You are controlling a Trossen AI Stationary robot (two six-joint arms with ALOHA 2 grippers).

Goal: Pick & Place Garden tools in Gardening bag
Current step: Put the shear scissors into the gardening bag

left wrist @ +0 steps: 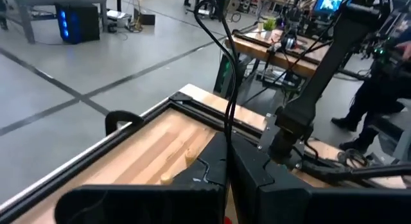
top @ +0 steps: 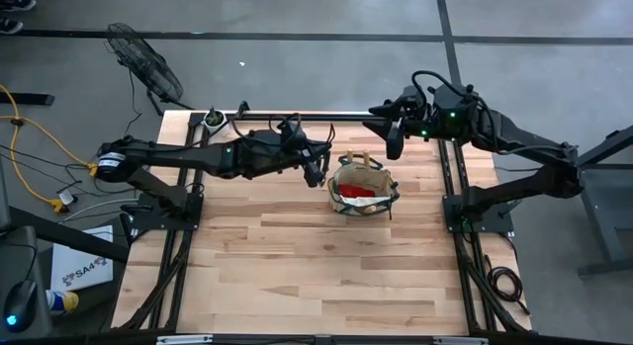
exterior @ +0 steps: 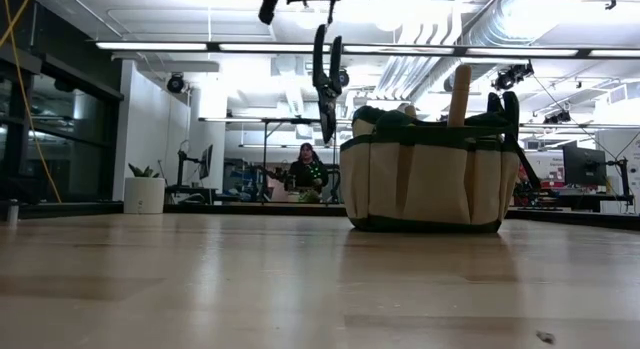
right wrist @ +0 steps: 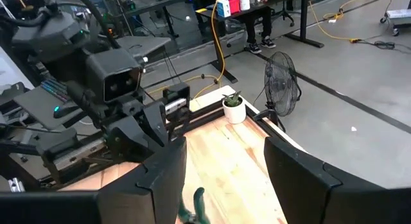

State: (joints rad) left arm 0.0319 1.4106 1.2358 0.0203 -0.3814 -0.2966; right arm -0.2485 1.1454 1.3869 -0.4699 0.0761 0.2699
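Left gripper (top: 316, 172) clamped on pruning shears (exterior: 327, 84) near far edge; shift over gardening bag (top: 363, 187), lower, then release. Right gripper (top: 394, 139) spread apart, idle.

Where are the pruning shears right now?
In the low view, the pruning shears hang from the left gripper, in the air just left of the gardening bag.

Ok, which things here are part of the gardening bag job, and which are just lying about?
Job:
- pruning shears, hanging from the left gripper beside the bag
- gardening bag
- red glove and wood-handled tool, in the bag

Lying about:
- white pot with plant
- fan
- right gripper, open, waiting behind the bag
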